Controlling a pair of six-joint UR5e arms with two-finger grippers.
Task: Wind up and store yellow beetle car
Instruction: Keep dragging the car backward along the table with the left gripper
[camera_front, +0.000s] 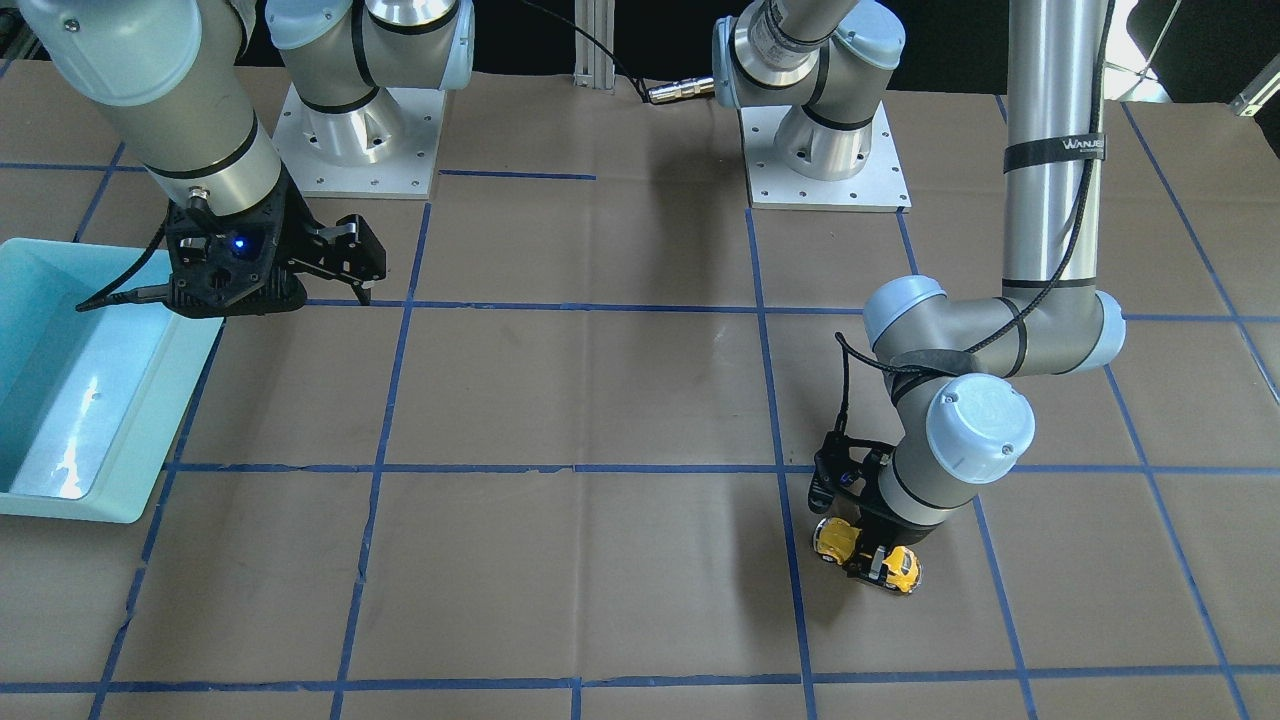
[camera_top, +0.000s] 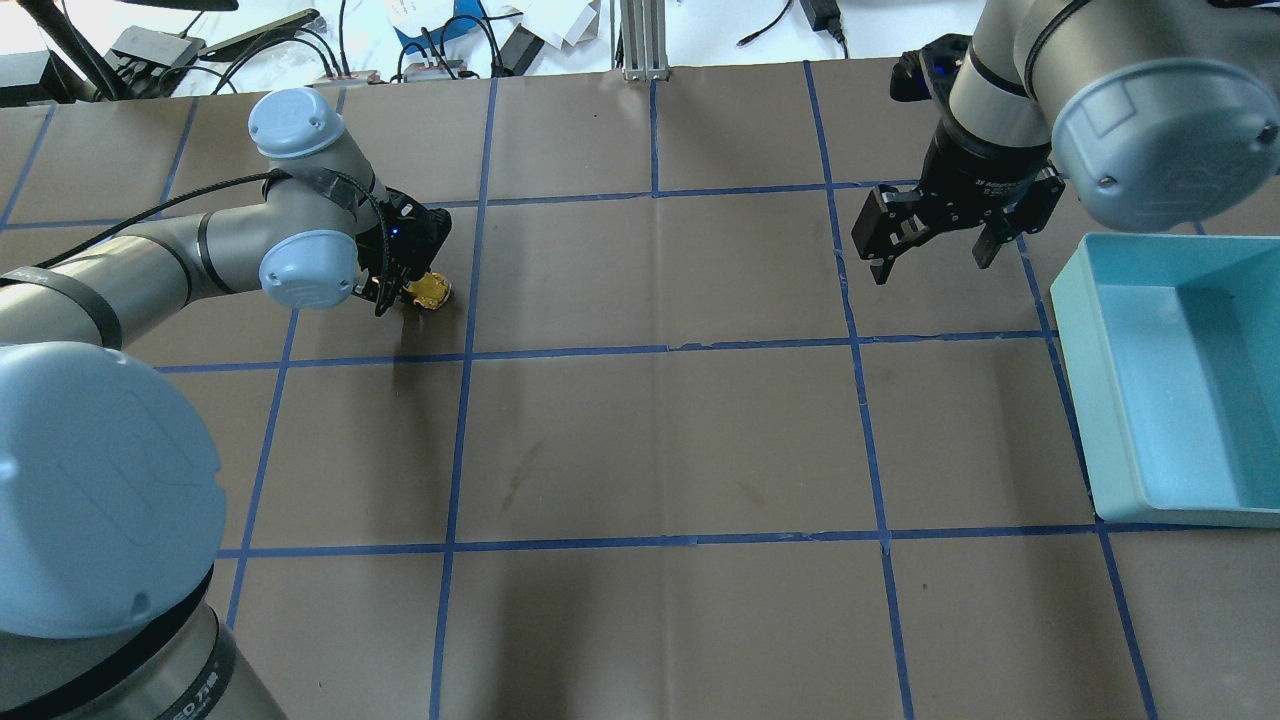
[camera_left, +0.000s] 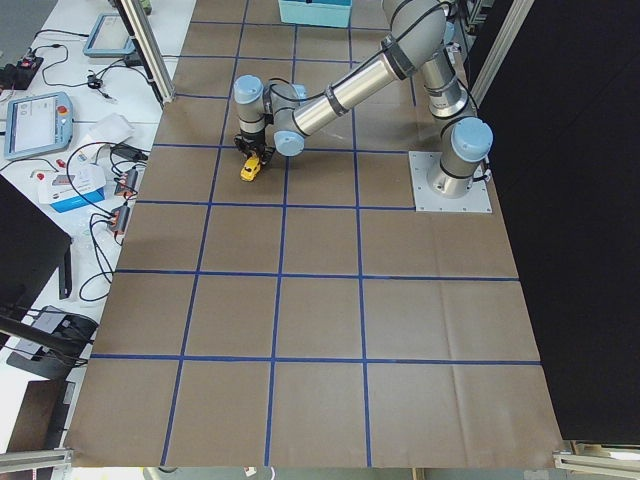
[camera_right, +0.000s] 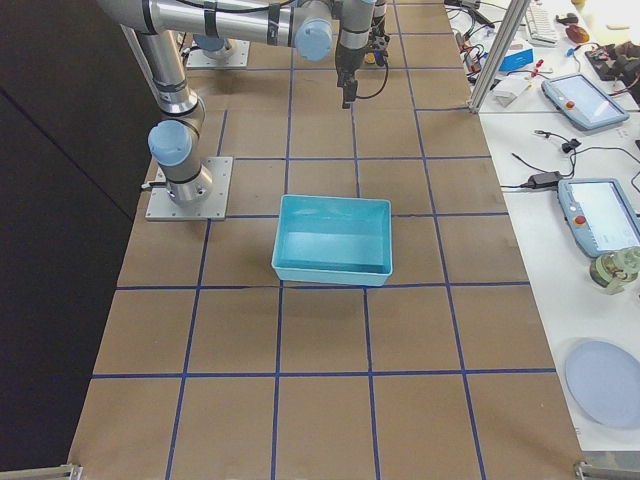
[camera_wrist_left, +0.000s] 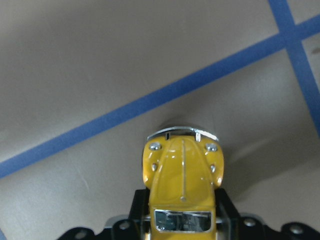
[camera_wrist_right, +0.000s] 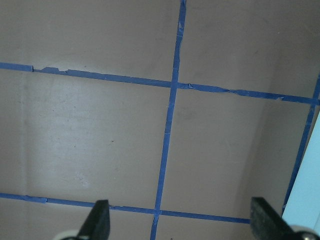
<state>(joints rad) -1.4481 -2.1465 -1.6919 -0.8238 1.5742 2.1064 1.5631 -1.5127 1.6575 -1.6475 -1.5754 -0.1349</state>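
The left gripper (camera_front: 868, 562) is closed across the middle of the toy car (camera_front: 835, 541), with one of its fingers (camera_wrist_left: 140, 201) pressed to each flank by the doors. The car appears to sit with its wheels on the table (camera_front: 600, 400), on the robot's left side and well apart from the bin (camera_top: 1090, 400). The right gripper (camera_top: 932, 262) hangs wide open over bare table just beside the bin, holding nothing.

The car looks light and hard, with a glossy, rounded shell that could slip out of a weak pinch, and its wheels would let it roll if it were nudged. The flatter door panels, where the fingers sit now, seem the safest hold. Winding it probably means keeping the wheels pressed to the paper.

The left wrist view shows the hood and silver bumper pointing away from the camera, and both fingers against the body. The overhead view hides most of the car behind the wrist. The front-facing view shows the nose and tail sticking out on either side of the gripper.
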